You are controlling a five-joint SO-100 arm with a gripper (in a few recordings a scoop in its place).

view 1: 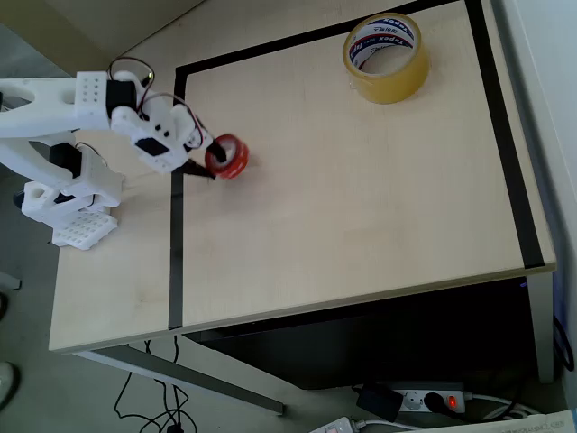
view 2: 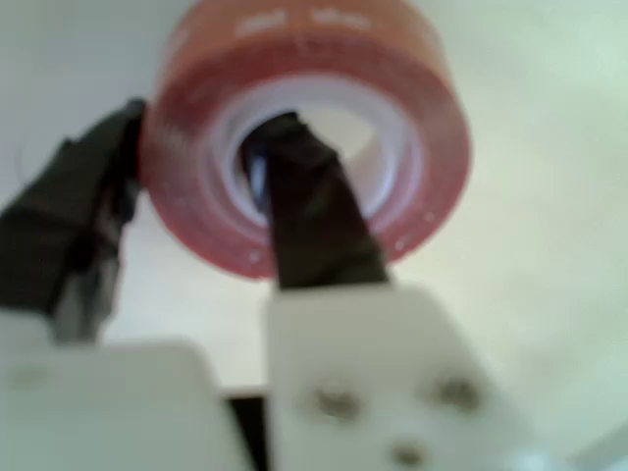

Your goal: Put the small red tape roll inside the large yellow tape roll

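Red roll (view 2: 304, 137) at table's left, yellow roll (view 1: 386, 56) far right; gripper (view 2: 186, 211) pinches its wall, one finger through the core — light, stiff, likely slick, wall grip suits.

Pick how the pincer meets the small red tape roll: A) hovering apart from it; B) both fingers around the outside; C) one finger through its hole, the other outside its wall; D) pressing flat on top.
C: in the wrist view one dark finger sits in the small red tape roll core, the other outside its wall; pincer.
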